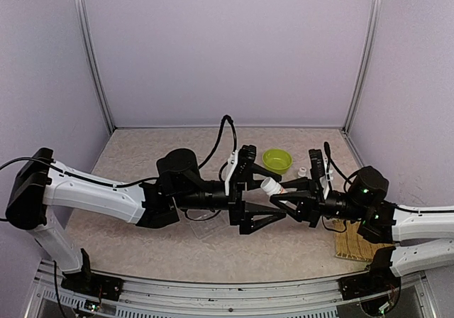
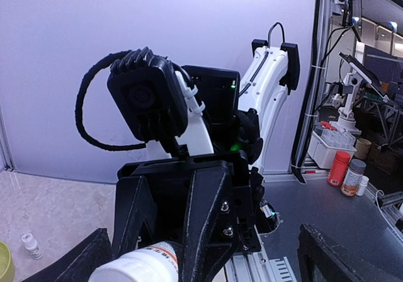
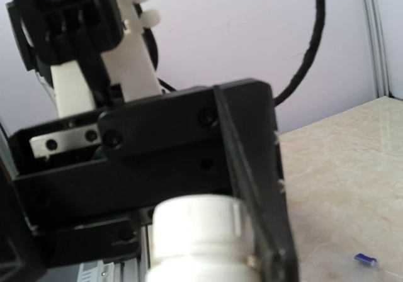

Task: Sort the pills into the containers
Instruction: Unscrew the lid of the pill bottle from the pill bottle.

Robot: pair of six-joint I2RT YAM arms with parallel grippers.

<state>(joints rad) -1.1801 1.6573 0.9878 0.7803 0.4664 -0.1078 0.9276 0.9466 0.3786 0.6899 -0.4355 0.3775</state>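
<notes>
Reading from the left, my left claw is spread wide and faces the capped end of the white bottle. The bottle's long axis runs across from arm to arm, so I judge the cap falls to that claw. The right claw pinches the bottle's body, and one dark blue pill lies on the desk.

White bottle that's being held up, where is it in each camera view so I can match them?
Top external: bottle just right of centre.
Left wrist: bottle at the bottom edge, left of centre.
Right wrist: bottle at bottom centre.
Shared landmark: the beige table.
</notes>
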